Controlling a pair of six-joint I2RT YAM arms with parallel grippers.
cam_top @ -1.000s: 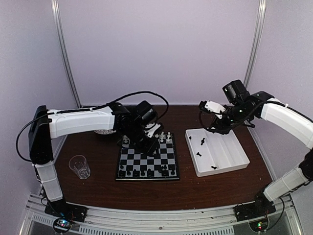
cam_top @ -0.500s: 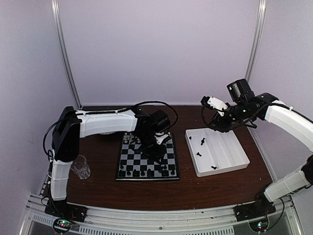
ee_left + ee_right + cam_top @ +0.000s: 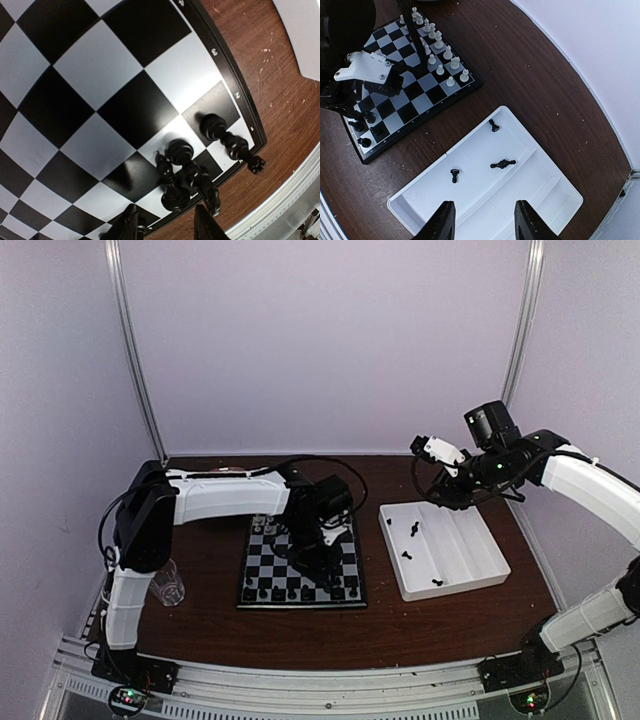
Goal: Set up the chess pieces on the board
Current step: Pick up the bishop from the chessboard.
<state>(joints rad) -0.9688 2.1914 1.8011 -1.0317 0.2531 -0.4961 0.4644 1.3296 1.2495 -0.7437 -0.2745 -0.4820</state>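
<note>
The chessboard lies in the middle of the table. Black chess pieces stand along its near edge, and white pieces stand along its far edge. My left gripper hovers low over the board's near right part. In the left wrist view it is open and empty, just short of a cluster of black pieces at the board's corner. My right gripper is open and empty, held high over the white tray. Four black pieces lie in the tray.
A clear drinking glass stands left of the board, close to the left arm's upright link. The table's near rail runs just beyond the board's corner in the left wrist view. Walls close the back and sides.
My left arm has shifted a little towards the board's near edge and dropped lower. My right gripper rose slightly a second ago, then stayed still.
</note>
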